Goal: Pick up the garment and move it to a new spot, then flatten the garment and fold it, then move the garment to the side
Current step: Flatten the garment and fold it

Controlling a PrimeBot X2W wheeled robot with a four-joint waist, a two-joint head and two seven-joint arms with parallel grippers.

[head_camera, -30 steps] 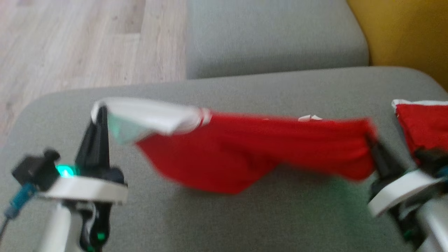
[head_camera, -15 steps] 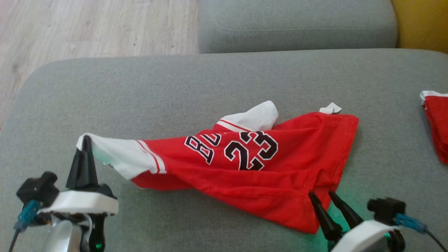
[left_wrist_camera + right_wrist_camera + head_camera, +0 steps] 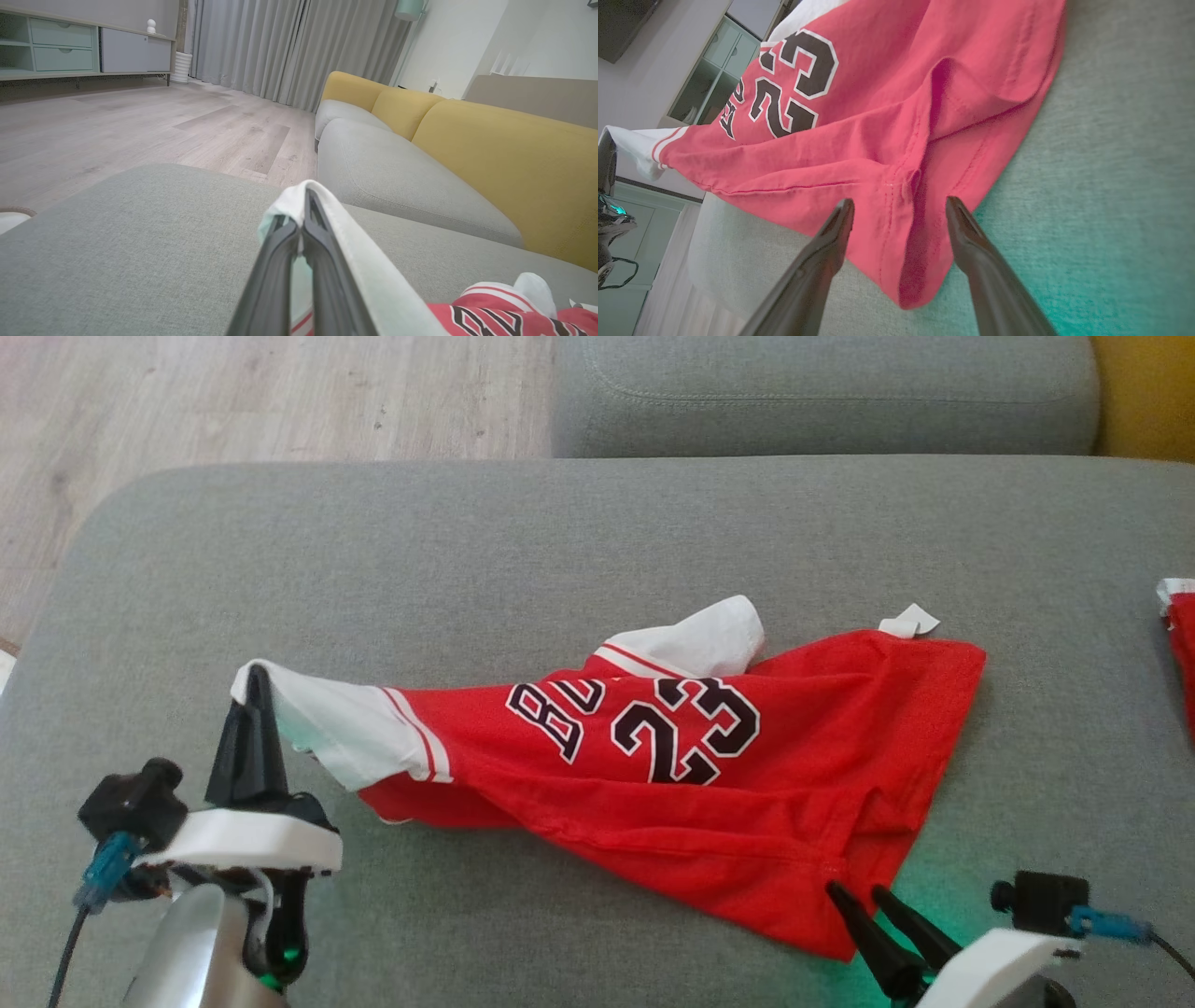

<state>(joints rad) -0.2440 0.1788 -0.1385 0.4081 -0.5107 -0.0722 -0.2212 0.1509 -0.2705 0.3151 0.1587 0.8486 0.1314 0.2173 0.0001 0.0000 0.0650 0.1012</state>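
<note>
The garment (image 3: 709, 784) is a red jersey with white sleeves and a black "23", lying rumpled across the grey sofa cushion (image 3: 597, 532). My left gripper (image 3: 252, 677) is shut on the white sleeve end (image 3: 308, 714) at the lower left and holds it a little above the cushion; the left wrist view shows white cloth (image 3: 327, 219) pinched between the fingers. At the lower right my right gripper (image 3: 857, 892) stands open, its fingertips just over the jersey's red bottom corner (image 3: 901, 242), which lies loose on the cushion between the fingers.
Another red and white cloth (image 3: 1178, 644) lies at the cushion's right edge. A second grey cushion (image 3: 822, 392) sits behind, with a yellow backrest (image 3: 1144, 392) at the far right. Wooden floor (image 3: 233, 401) lies beyond the cushion's left and far edges.
The right gripper has opened and let go of the red corner, and the jersey has dropped from hanging stretched to lying on the cushion. The head camera has shifted. The left grip holds.
</note>
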